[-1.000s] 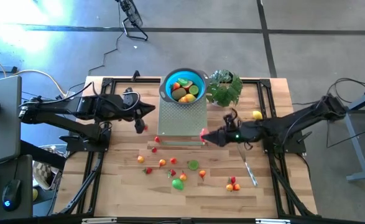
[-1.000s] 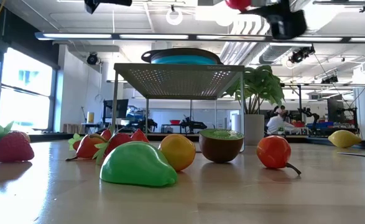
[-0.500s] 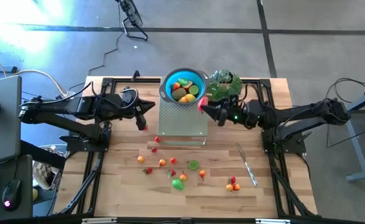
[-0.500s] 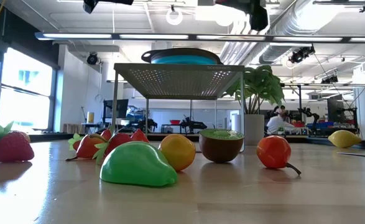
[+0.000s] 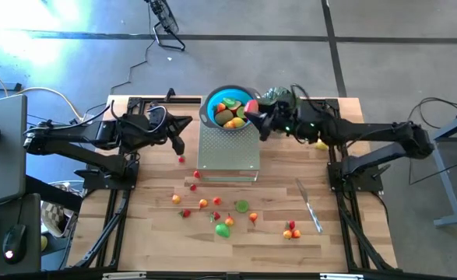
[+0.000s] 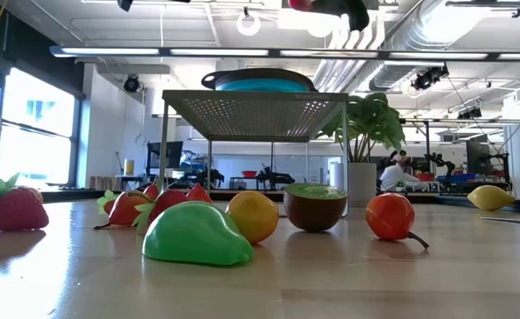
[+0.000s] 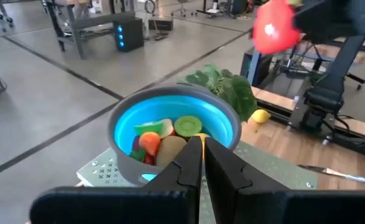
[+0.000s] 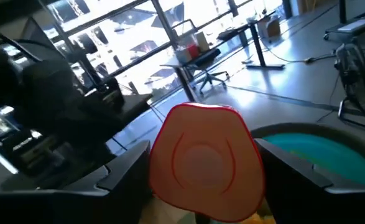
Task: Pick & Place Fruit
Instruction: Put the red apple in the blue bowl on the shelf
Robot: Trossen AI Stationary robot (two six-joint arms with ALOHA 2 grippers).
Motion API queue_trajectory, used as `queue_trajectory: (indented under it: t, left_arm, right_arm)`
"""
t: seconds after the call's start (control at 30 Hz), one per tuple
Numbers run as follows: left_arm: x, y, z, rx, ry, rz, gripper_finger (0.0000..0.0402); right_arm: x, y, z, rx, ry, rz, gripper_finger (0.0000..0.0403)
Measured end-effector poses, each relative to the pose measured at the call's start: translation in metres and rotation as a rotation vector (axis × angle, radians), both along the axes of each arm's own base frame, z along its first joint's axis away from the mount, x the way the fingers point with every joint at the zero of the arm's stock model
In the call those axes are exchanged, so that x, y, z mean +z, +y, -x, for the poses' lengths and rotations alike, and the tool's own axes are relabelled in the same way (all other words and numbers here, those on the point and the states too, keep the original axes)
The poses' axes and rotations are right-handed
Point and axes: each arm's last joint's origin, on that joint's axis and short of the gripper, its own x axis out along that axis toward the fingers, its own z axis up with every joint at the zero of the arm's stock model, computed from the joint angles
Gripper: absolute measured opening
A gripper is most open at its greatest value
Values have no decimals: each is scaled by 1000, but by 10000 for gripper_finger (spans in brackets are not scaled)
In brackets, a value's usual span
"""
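A wooden bench (image 5: 135, 233) carries a perforated metal stand (image 5: 228, 148) with a blue bowl (image 5: 212, 105) of fruit at its far edge. The right gripper (image 5: 253, 117) hovers at the bowl's right rim, jaws pinching a red fruit piece (image 8: 201, 158). The left gripper (image 5: 180, 144), jaws pressed together, hangs left of the stand. More fruit (image 5: 223, 229) lies scattered nearer on the bench.

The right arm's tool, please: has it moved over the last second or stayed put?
Yes. In the high view the right tool, shut on a red fruit, has travelled from the front edge of the perforated stand to the rim of the blue bowl.
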Motion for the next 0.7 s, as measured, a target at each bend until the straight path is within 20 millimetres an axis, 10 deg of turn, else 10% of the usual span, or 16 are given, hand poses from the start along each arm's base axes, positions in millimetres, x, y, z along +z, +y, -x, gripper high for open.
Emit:
queue_trajectory:
  t: [0.3, 0.7]
  left_arm:
    - [-2, 0, 0, 3, 16, 1, 14]
    - [-1, 1, 1, 49, 38, -46, 14]
  right_arm:
    - [2, -33, -28, -32, 136, 45, 252]
    - [-48, -68, -61, -29, 320, 33, 252]
